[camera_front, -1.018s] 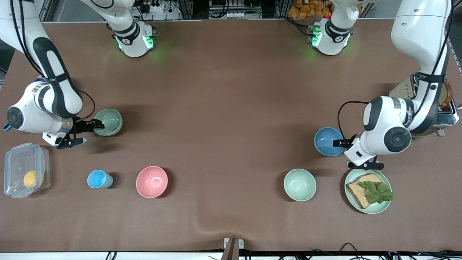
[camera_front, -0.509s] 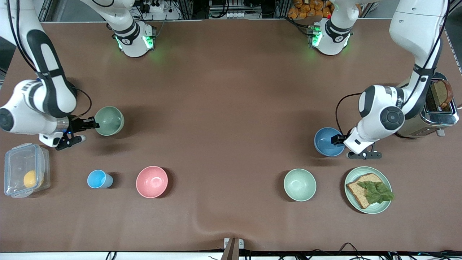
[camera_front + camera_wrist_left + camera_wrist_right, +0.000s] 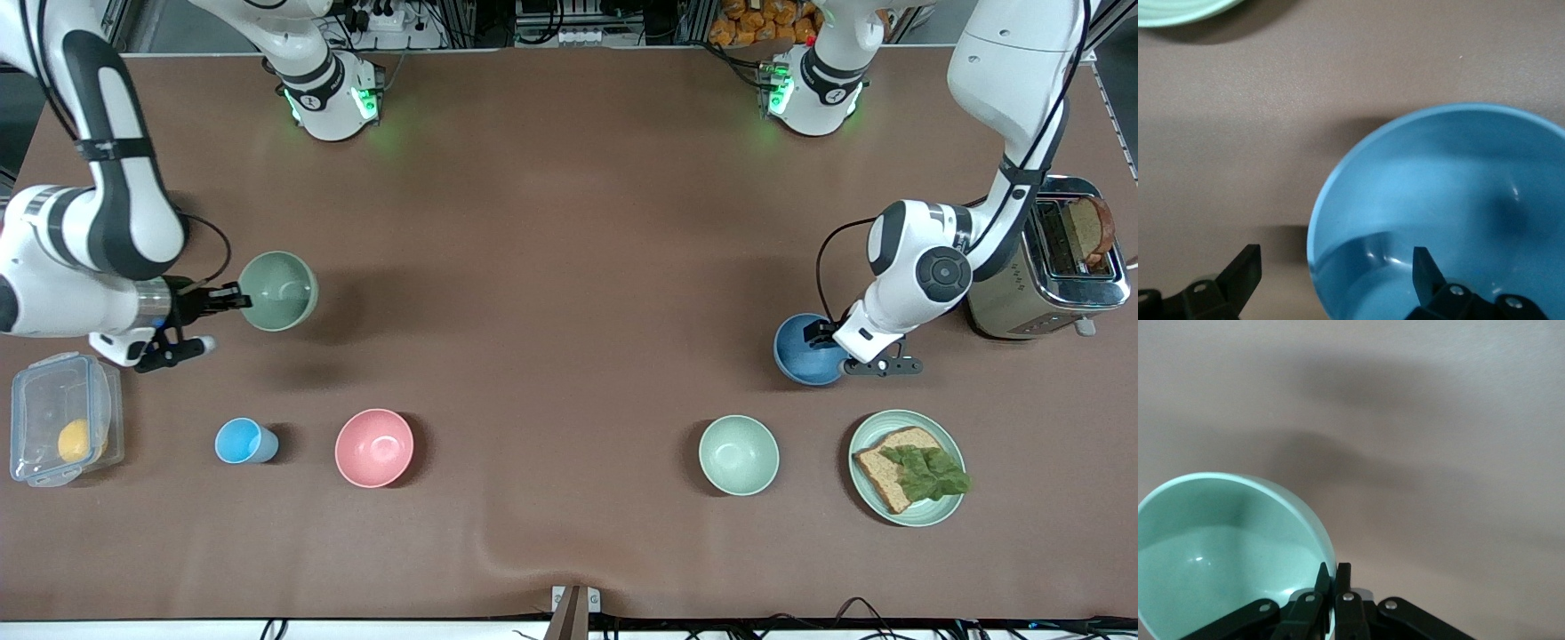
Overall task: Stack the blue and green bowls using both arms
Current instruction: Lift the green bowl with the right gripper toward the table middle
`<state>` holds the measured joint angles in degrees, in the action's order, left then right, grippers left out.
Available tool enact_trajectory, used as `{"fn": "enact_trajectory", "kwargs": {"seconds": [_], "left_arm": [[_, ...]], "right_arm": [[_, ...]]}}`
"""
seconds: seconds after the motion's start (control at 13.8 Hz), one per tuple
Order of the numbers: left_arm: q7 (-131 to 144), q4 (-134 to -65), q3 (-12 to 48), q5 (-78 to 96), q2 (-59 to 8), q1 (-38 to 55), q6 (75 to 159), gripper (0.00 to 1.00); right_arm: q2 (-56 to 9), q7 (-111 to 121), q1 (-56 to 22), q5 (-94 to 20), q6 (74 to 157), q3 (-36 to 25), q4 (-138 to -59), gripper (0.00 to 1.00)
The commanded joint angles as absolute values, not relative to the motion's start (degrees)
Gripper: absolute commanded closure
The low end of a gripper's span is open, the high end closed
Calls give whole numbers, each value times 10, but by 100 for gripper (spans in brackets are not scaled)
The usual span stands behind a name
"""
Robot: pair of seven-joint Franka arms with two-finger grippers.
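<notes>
Toward the right arm's end of the brown bench (image 3: pixel 551 267), the right gripper (image 3: pixel 238 301) is clamped tight on the rim of the round, matte sage-green bowl (image 3: pixel 278 291), its two black fingers (image 3: pixel 1333 587) pinching the wall between them; the bowl is lifted clear of the bench and casts a shadow on the surface beneath it. At the left arm's end, the left gripper (image 3: pixel 822 334) stands with its jaws spread wide astride the rim of the round, matte medium-blue bowl (image 3: pixel 807 350), one finger (image 3: pixel 1426 269) inside the bowl and the other outside, neither pressed against the wall. This blue bowl sits upright, its open inside turned toward the front camera, just beside a silver toaster (image 3: pixel 1047 276) with a slice of bread in its slot. Nearer to the front camera lie a paler mint-green round bowl (image 3: pixel 738 455) and, beside it, a flat green plate (image 3: pixel 907 512) carrying bread and lettuce. Nearer to the front camera than the lifted green bowl stand a small light-blue cup (image 3: pixel 243 441), a round pink bowl (image 3: pixel 373 447) and a clear plastic lidded box (image 3: pixel 60 430) with something yellow inside.
</notes>
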<state>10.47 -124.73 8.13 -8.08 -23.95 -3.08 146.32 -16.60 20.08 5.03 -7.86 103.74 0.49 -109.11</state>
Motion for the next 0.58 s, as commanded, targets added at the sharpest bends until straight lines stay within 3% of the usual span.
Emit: {"fn": "enact_trajectory", "kwargs": {"seconds": [0.0,0.36,0.44,0.51], "left_arm": [[117,-1252,84,-87,-236,-33,1474,0],[117,-1236,87,-86,-230,-54,1474,0],[117,-1235,87,-85,-229,-55,1474,19],[118,-1236,88,-85,-231,-55,1474,47]], "right_arm": [[-136,107,0,-101,1019,4,-1098,100],[-120,-82,-104,-111,1025,4,-1096,100],[-120,-119,-125,-112,1035,4,-1096,100],[-120,-160,-150,-112,1047,4,-1096,100]]}}
